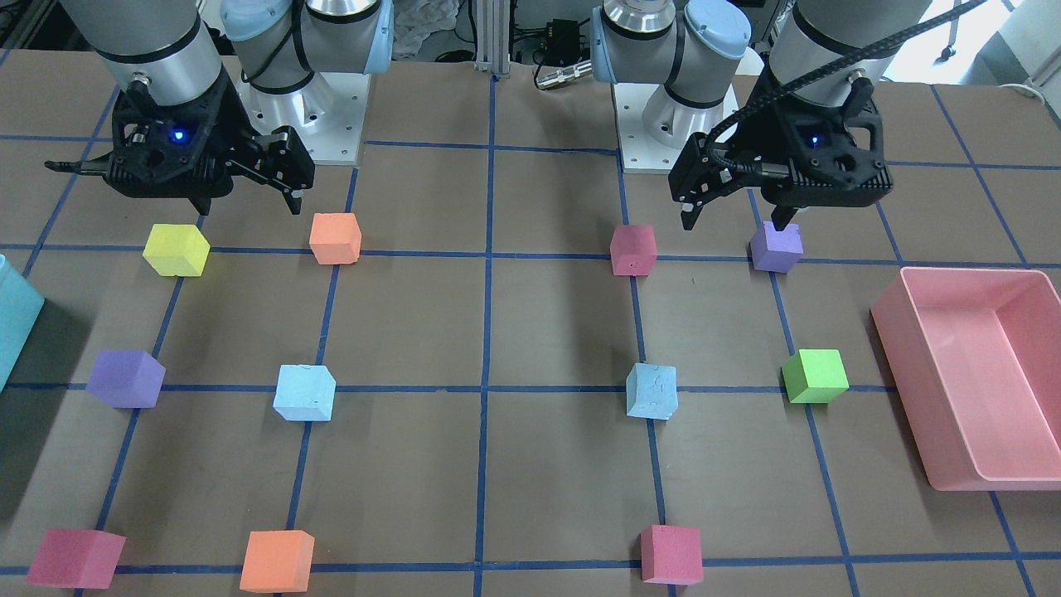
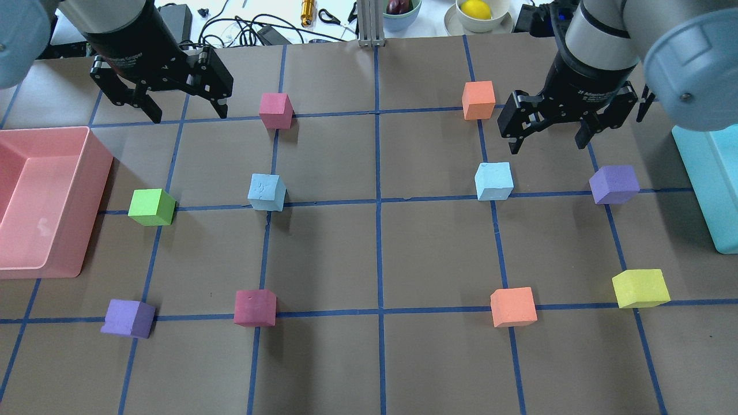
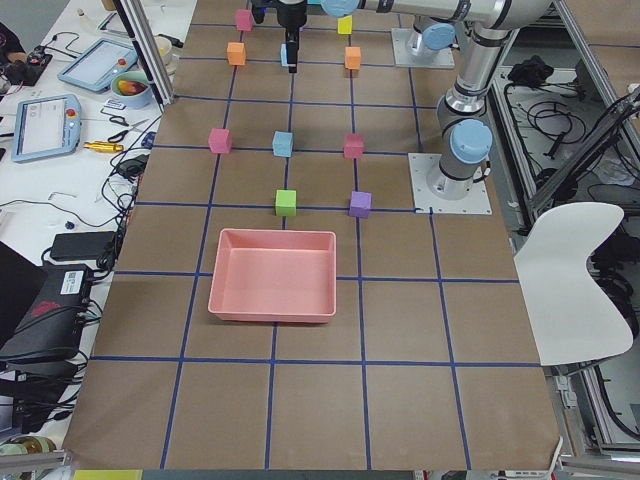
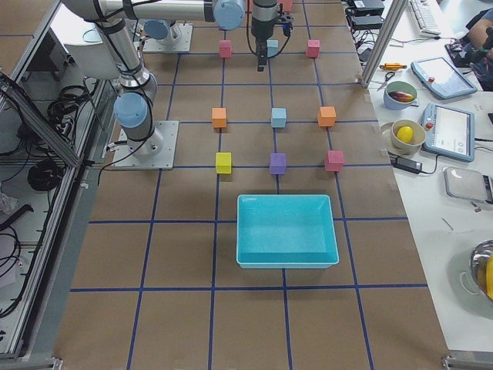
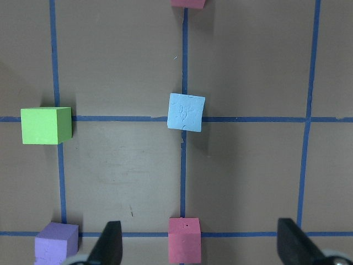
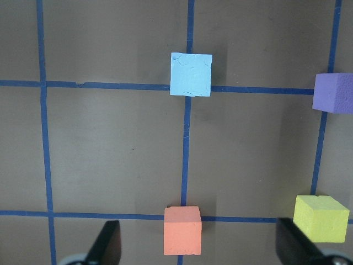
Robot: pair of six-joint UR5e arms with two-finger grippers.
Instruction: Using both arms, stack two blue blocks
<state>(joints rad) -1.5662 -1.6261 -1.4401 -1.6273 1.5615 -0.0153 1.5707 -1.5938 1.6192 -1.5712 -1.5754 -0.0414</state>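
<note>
Two pale blue blocks rest apart on the table, one on my left side [image 2: 267,192] and one on my right side [image 2: 494,181]. They also show in the front view, the left one [image 1: 651,390] and the right one [image 1: 304,393]. My left gripper [image 2: 189,115] hangs open and empty above the table, nearer my base than its block. The left wrist view shows that block [image 5: 186,111] ahead of the open fingers [image 5: 110,245]. My right gripper [image 2: 548,145] is open and empty, just short of the right block, which the right wrist view shows [image 6: 191,74].
A pink bin [image 2: 95,173] stands at the table's left end and a turquoise bin [image 2: 700,173] at the right. Green [image 2: 151,207], purple [image 2: 614,184], red [image 2: 275,110], orange [image 2: 478,100] and yellow [image 2: 640,288] cubes lie on the grid around the blue ones.
</note>
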